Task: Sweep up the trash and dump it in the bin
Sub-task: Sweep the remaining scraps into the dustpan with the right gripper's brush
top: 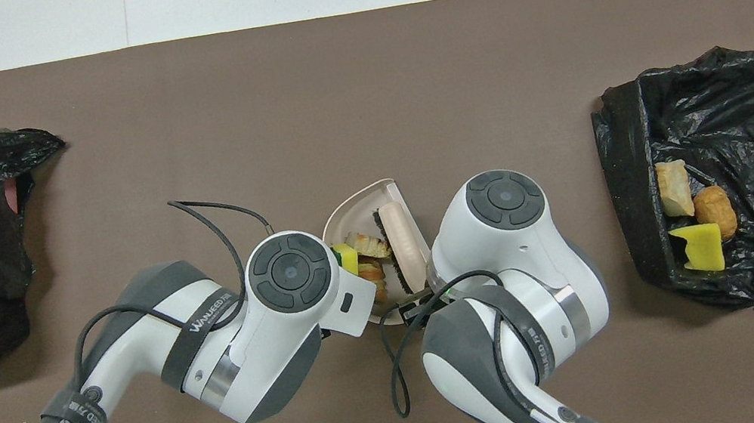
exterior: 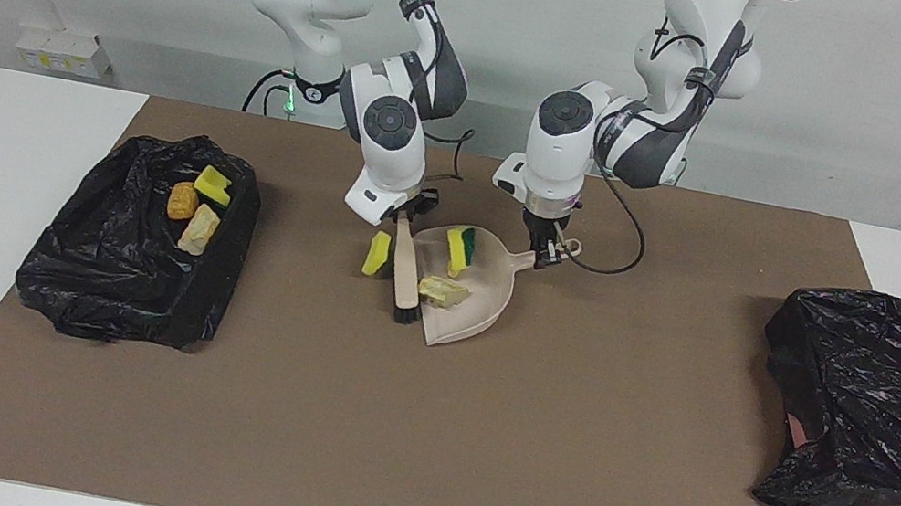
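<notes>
Nearest you in the facing view, the dustpan (exterior: 469, 293) lies on the counter (exterior: 419, 433) with three trash pieces in it; a yellow sponge chunk (exterior: 377, 253) stands outside, just beside the brush (exterior: 406, 275), toward the right arm's end. Your right gripper (exterior: 404, 215) pinches the brush; your left gripper (exterior: 551, 252) pinches the dustpan's handle. From overhead, the bin (top: 716, 178) at the right arm's end holds three pieces.

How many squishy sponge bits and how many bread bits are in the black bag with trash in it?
In the bin bag:
Yellow sponge chunk: 1
Bread pieces: 2
Total: 3
</notes>
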Action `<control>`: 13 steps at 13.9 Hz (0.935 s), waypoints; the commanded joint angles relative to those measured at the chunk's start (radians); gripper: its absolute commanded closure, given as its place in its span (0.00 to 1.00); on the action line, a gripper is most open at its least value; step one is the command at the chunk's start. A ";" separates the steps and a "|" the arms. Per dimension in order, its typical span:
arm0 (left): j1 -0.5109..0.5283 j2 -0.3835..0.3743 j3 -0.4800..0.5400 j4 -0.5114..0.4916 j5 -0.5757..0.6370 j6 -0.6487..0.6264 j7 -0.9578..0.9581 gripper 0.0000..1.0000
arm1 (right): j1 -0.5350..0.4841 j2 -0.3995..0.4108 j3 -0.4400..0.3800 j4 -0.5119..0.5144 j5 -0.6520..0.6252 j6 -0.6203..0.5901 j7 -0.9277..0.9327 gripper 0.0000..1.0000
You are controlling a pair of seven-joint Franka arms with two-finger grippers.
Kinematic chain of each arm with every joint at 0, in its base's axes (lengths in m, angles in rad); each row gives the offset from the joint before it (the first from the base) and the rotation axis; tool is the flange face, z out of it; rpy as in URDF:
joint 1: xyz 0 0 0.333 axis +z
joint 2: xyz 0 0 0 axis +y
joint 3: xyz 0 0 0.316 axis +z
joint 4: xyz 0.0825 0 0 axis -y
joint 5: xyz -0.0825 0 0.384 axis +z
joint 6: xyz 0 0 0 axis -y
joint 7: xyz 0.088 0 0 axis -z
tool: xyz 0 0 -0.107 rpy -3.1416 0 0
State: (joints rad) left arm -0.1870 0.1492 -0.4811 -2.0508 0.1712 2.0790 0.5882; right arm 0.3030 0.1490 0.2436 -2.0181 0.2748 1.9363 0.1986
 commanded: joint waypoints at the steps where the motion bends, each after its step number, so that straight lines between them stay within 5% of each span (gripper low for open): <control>1: 0.012 -0.030 0.001 -0.040 0.018 0.029 0.016 1.00 | -0.053 -0.087 -0.003 0.009 -0.082 -0.112 0.002 1.00; 4: 0.011 -0.030 0.001 -0.040 0.019 0.027 0.016 1.00 | -0.070 -0.115 -0.003 -0.011 -0.332 -0.177 -0.030 1.00; 7: -0.002 -0.036 -0.001 -0.040 0.019 0.013 0.015 1.00 | -0.203 -0.124 -0.001 -0.072 -0.462 -0.155 -0.145 1.00; 10: -0.003 -0.042 -0.027 -0.040 0.019 -0.022 0.013 1.00 | -0.234 -0.105 0.005 -0.151 -0.464 -0.065 -0.125 1.00; 13: -0.003 -0.062 -0.059 -0.054 0.019 -0.037 0.010 1.00 | -0.156 -0.074 0.006 -0.156 -0.331 -0.057 -0.120 1.00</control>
State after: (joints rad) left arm -0.1885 0.1355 -0.5223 -2.0586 0.1738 2.0571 0.5934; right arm 0.0956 0.0721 0.2396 -2.1608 -0.1279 1.8602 0.0707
